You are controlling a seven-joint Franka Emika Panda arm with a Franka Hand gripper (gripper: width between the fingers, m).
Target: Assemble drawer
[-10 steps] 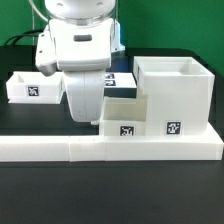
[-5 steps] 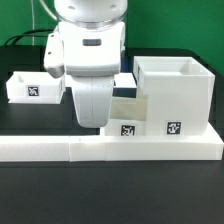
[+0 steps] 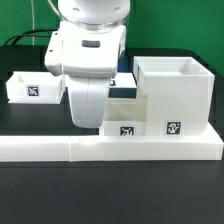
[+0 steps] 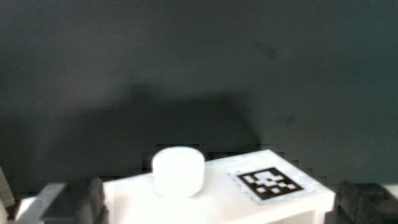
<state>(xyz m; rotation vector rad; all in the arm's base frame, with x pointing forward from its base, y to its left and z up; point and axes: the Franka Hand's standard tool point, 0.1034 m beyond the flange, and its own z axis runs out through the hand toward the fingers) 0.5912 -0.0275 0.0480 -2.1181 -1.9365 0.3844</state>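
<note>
Fingers (image 4: pixel 50 203) of the gripper (image 4: pixel 210 203) stand wide apart, grasping nothing, flanking a small white plastic tray (image 4: pixel 134 195); its face bears a rounded white knob (image 4: pixel 178 172) beside a black-and-white square tag (image 4: pixel 270 181).

Exterior view. The housing (image 3: pixel 172 95) stands at the right of the frame. One tray (image 3: pixel 122 122) sits at lower centre, just beside the housing's left side. The second tray (image 3: pixel 30 88) stands at the left edge, well apart from both. The border bar (image 3: pixel 110 150) runs across the lower frame, before the centre tray and the housing (both close behind it). The arm (image 3: pixel 88 65) fills upper centre, above the centre tray.

Wrist view. A knob (image 4: pixel 178 172) lies just beside a tag (image 4: pixel 269 181) on the tray, which lies between the fingers of the gripper (image 4: pixel 210 205).
</note>
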